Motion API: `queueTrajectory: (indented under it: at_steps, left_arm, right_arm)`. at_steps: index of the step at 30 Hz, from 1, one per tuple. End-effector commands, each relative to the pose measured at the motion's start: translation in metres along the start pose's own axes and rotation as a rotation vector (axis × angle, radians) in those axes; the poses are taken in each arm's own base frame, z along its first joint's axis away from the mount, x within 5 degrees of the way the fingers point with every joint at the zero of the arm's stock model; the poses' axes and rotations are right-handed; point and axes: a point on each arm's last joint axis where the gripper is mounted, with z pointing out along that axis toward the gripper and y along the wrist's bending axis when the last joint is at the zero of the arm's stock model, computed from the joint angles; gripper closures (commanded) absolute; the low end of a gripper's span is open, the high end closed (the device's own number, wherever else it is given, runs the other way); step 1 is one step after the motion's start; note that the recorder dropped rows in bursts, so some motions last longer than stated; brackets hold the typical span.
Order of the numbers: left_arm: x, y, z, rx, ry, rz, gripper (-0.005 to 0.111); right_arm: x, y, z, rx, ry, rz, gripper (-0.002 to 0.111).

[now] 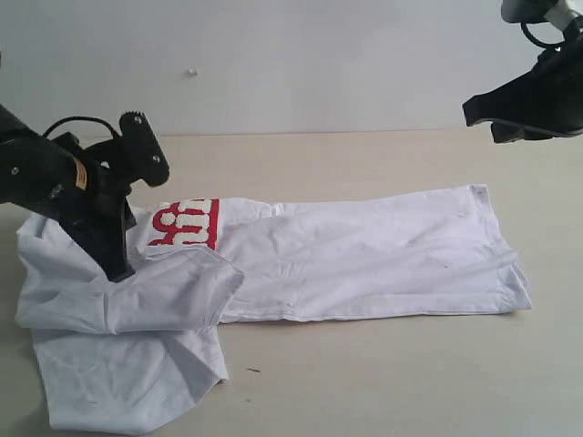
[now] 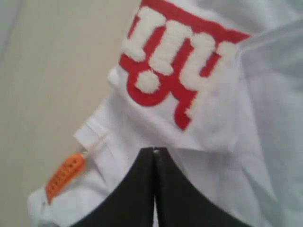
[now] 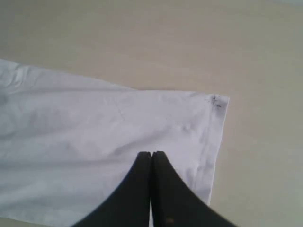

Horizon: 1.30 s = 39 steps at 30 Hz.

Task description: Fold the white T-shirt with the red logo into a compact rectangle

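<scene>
The white T-shirt (image 1: 364,255) lies across the table as a long band, its body folded lengthwise. At its left end a flap is folded over, and a sleeve (image 1: 127,382) hangs toward the front edge. Part of the red logo (image 1: 185,223) shows beside the flap; in the left wrist view the logo (image 2: 175,61) sits just past the fingertips. My left gripper (image 1: 118,271) points down onto the flap near the collar, shut, with nothing at its tips (image 2: 154,149). An orange neck tag (image 2: 64,176) lies beside it. My right gripper (image 1: 481,118) hangs high, shut and empty, over the shirt's hem end (image 3: 151,153).
The beige table (image 1: 364,164) runs back to a pale wall. The hem corner (image 3: 218,101) carries a small dark mark, with bare table beyond it. A tiny dark speck (image 1: 252,370) lies on the table in front of the shirt.
</scene>
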Motion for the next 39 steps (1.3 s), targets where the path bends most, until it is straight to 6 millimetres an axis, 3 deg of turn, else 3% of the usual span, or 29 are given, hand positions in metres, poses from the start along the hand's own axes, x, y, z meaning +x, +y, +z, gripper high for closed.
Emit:
queueTrajectory:
  at_steps: [1,3,5,8,9,10,13,21,22,30,32,37,39]
  left_arm:
    - [-0.001,-0.016,-0.005,0.184,0.007,0.051,0.107]
    - [-0.008,-0.023,-0.007,0.252,-0.073,0.084,0.106]
    - [-0.010,-0.022,-0.007,0.243,-0.100,0.126,0.098]
    - [-0.011,-0.020,-0.005,0.217,-0.114,0.135,0.071]
    - [-0.010,-0.021,0.001,0.214,-0.106,0.159,0.055]
    - [-0.009,-0.023,0.005,0.219,-0.097,0.173,0.053]
    - [-0.009,-0.022,0.029,0.140,-0.118,0.184,0.067]
    - [-0.005,-0.023,0.049,0.092,-0.109,0.288,0.106]
    - [-0.006,-0.023,0.049,0.088,-0.111,0.287,0.107]
    - [-0.011,-0.017,0.043,0.078,-0.123,0.280,0.105]
    - [-0.014,-0.014,0.035,0.060,-0.140,0.273,0.097]
    - [-0.018,-0.008,0.015,0.054,-0.163,0.237,0.058]
    - [-0.016,-0.011,0.012,0.093,-0.145,0.234,0.053]
  right_arm:
    - [0.001,-0.001,-0.003,0.002,0.001,-0.004,0.108]
    - [0.001,-0.001,-0.003,0.003,-0.001,-0.004,0.108]
    - [0.000,-0.002,-0.003,0.004,-0.009,-0.005,0.108]
    - [0.000,-0.002,-0.003,0.005,-0.013,-0.005,0.108]
    - [0.000,-0.002,-0.003,0.005,-0.013,-0.005,0.108]
    - [0.000,-0.002,-0.003,0.005,-0.013,-0.005,0.108]
    - [0.000,-0.002,-0.003,0.005,-0.011,-0.005,0.108]
    - [-0.002,-0.002,-0.003,0.009,-0.031,-0.005,0.108]
    - [-0.002,-0.002,-0.003,0.009,-0.031,-0.005,0.108]
    - [-0.002,-0.002,-0.003,0.009,-0.031,-0.005,0.108]
    - [-0.002,-0.002,-0.003,0.009,-0.033,-0.005,0.108]
    - [-0.002,-0.002,-0.003,0.009,-0.033,-0.005,0.108]
    - [-0.002,-0.002,-0.003,0.009,-0.031,-0.005,0.108]
